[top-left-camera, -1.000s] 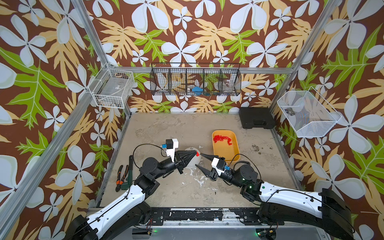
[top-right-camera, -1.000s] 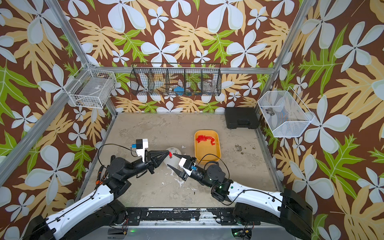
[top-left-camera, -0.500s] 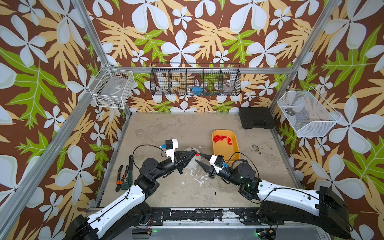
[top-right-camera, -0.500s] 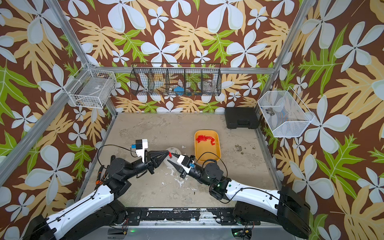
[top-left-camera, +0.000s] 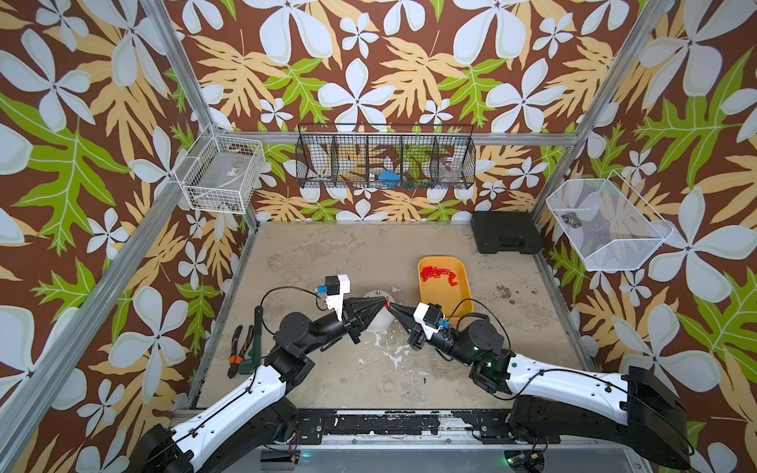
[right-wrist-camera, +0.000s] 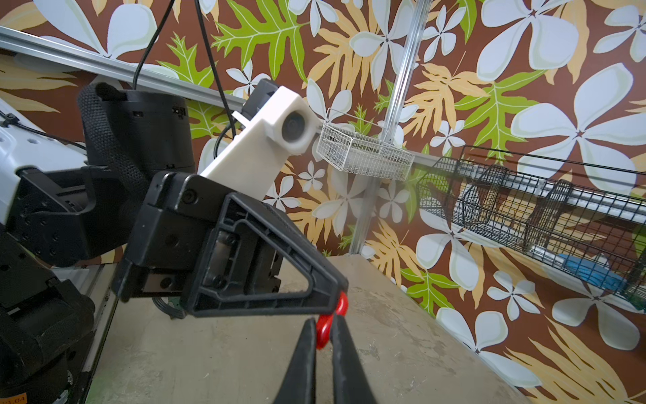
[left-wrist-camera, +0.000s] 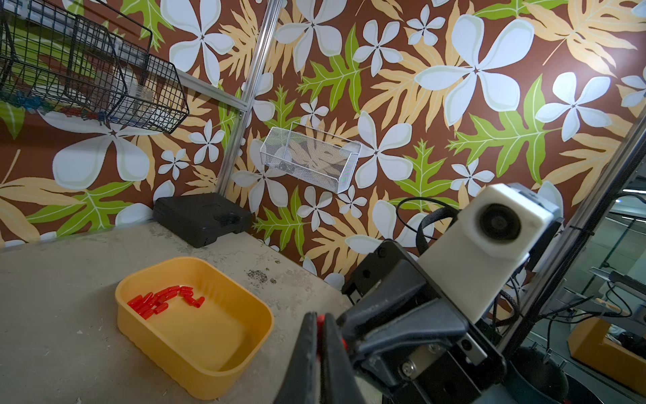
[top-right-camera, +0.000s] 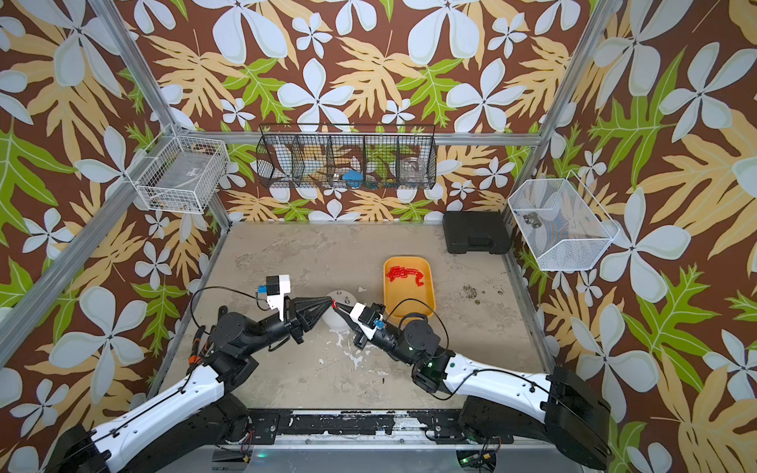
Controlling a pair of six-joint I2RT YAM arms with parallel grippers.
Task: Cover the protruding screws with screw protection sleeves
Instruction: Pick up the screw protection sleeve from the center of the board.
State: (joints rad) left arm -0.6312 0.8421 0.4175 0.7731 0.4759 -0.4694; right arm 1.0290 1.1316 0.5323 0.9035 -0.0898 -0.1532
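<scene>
A: Where do the grippers stand?

B: Tip to tip above the white dome. The left gripper is pinched on one red sleeve. The right gripper has its two fingers drawn in on the sleeve's other end, with red showing between them in the right wrist view.

A: How does that sleeve lie?

B: Its long axis is steeply tilted, across the line of both grippers. In both top views it is only a red speck between the black tips.

A: And the screws?

B: One thin screw stands upright on the dome's top, and in a top view another shows beside it. The arms hide only part of the dome.

A: What about containers?

B: The yellow tray sits just beyond the right gripper, on the table. A loose heap of red sleeves lies at its far end, pointing every way; the near half is bare. A black case lies in the far right corner. On the walls hang a black wire basket with compartments holding small items I cannot make out, a white wire basket and a white mesh bin. Pliers lie at the table's left edge.
</scene>
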